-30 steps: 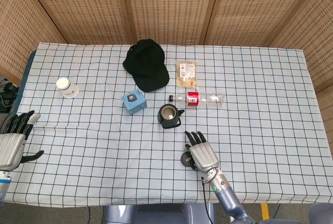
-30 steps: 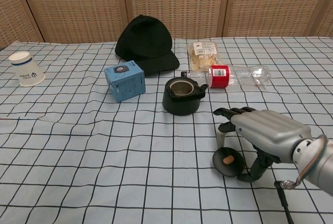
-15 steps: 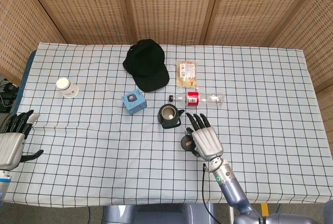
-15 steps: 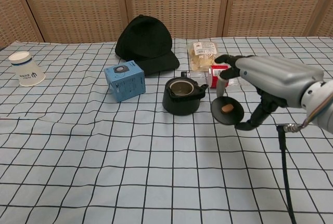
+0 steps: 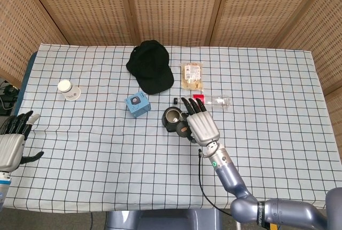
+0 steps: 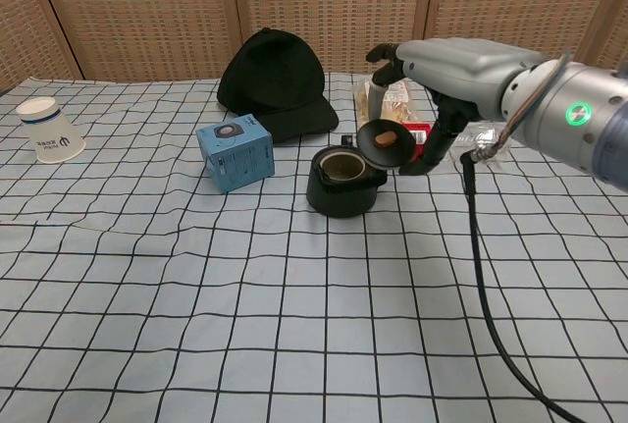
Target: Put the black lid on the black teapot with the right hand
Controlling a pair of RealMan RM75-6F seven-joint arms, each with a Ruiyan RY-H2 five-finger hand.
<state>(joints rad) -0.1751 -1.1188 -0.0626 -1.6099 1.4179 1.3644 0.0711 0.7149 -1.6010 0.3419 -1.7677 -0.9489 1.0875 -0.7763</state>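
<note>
Lid: we see the round black lid point(image 6: 385, 141) as a flat matte disc with a small tan spot at its middle, tilted so its face turns toward the chest camera.
Teapot: the squat black teapot point(image 6: 341, 181) is matte, open-topped, with a pale metal inner rim; it stands on the checked tablecloth point(image 6: 294, 315), near the table's middle.
Right hand: the grey metal right hand point(image 6: 461, 60) holds the lid from above, fingers point(image 6: 381, 53) draped over the lid's top edge and thumb under it.
Lid to hand: the lid hangs just below the hand, in the air at 4 to 5 o'clock of the teapot's mouth, close above its rim; we cannot tell if it touches.
Left hand: the left hand point(image 5: 13, 142) hovers at the table's 9 o'clock edge, fingers spread, holding nothing.
Around: a soft black fabric cap point(image 6: 275, 79) at the teapot's 11 o'clock, a blue cardboard box point(image 6: 234, 152) at 9, a clear plastic bottle point(image 6: 471, 138) with red label at 3, a white paper cup point(image 6: 47, 129) standing upside down far at 9.
</note>
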